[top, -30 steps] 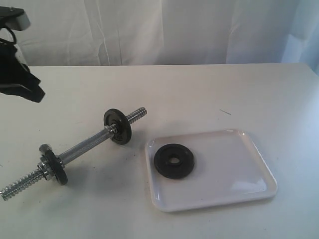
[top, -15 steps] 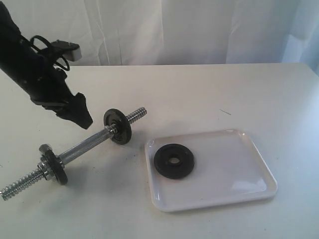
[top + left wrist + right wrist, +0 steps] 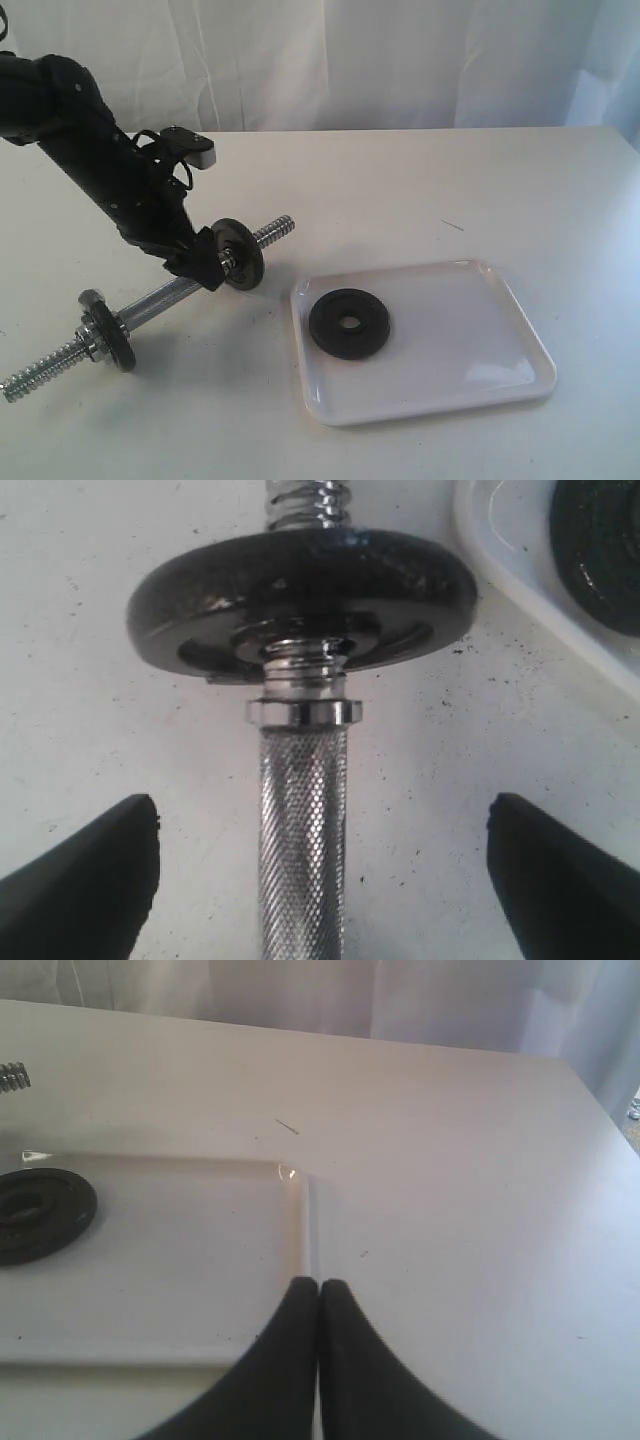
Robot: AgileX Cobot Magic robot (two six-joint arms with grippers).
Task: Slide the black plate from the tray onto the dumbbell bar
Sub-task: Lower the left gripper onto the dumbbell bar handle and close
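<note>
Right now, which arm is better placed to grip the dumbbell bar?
Left. The left gripper is open, straddling the dumbbell bar at its knurled shaft beside the mounted disc. The right gripper is shut, facing the tray, away from the bar.

A white desk (image 3: 420, 170) fills most of the exterior view, its top matte, plain and slightly off-white. The desk's far edge runs straight across. Just behind that edge a white curtain (image 3: 350, 60) hangs in soft vertical folds and closes off the whole back of the scene. Above the desk's far right corner, a bluish fold (image 3: 612, 70) of cloth looks cooler and greyer. The light is bright and even, strongest through the curtain. A short dark mark (image 3: 452, 225) lies on the desk top, and the left wrist view shows fine dark specks (image 3: 455, 652) scattered over the desk's surface.
</note>
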